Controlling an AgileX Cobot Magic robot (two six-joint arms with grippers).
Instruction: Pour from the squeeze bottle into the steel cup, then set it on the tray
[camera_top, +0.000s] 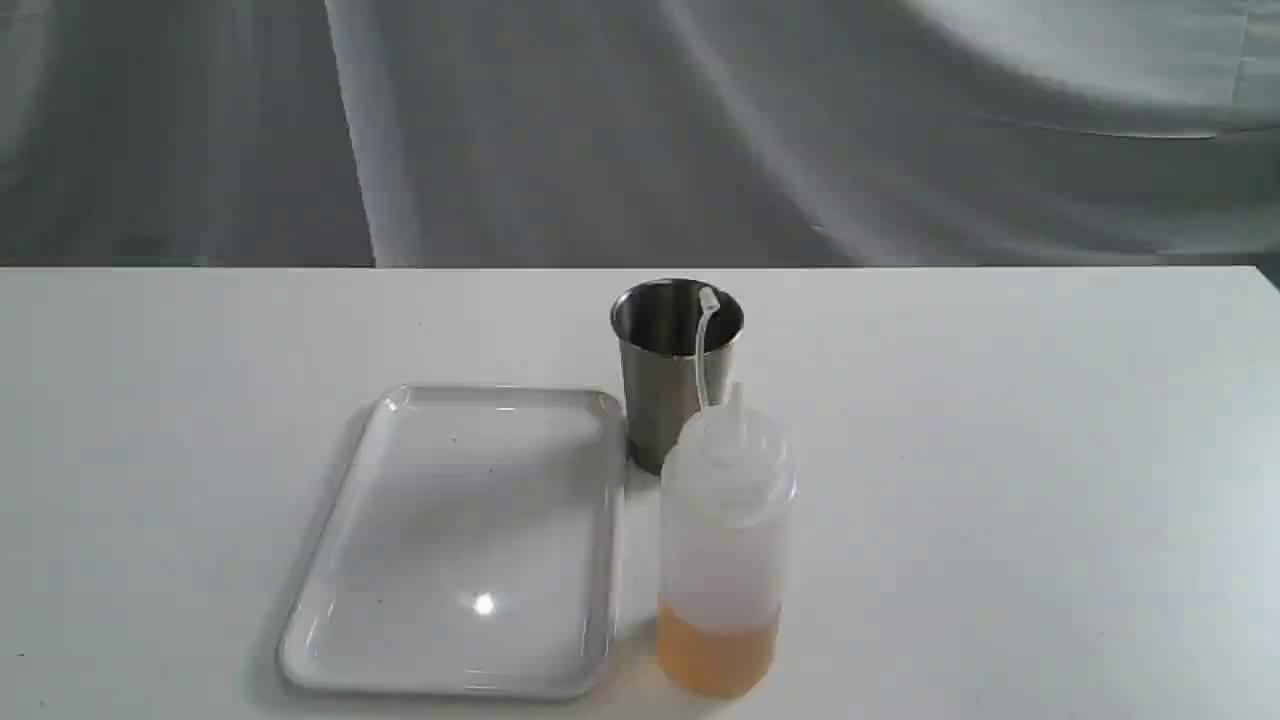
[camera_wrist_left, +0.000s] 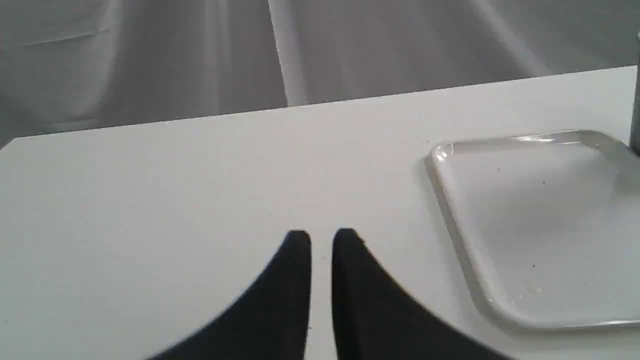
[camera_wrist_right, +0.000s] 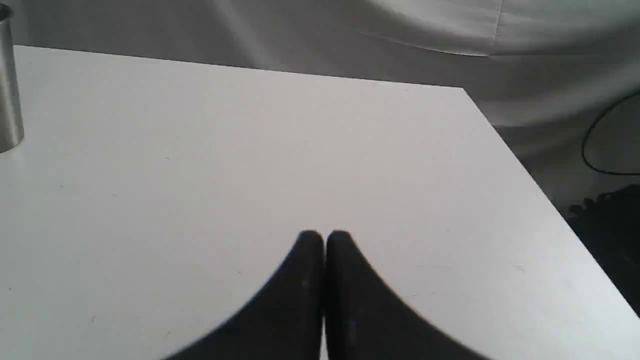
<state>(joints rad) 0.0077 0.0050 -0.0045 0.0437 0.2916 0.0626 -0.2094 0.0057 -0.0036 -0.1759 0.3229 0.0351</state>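
The squeeze bottle (camera_top: 727, 540) stands upright near the table's front, amber liquid in its bottom quarter, its cap strap curving up over the steel cup (camera_top: 668, 372) just behind it. The white tray (camera_top: 330, 575) lies flat to the left of both, with nothing on it. Neither gripper shows in the exterior view. In the left wrist view my left gripper (camera_wrist_left: 321, 235) hovers over bare table with its black fingers nearly together, the tray (camera_wrist_left: 452, 200) off to one side. My right gripper (camera_wrist_right: 325, 235) is shut over bare table, the cup's wall (camera_wrist_right: 10, 95) at the frame's edge.
The white table (camera_top: 1000, 450) ends at a draped grey cloth backdrop (camera_top: 640, 130). In the right wrist view the table's side edge (camera_wrist_right: 510, 150) drops off to a dark cable and clutter on the floor (camera_wrist_right: 610, 165).
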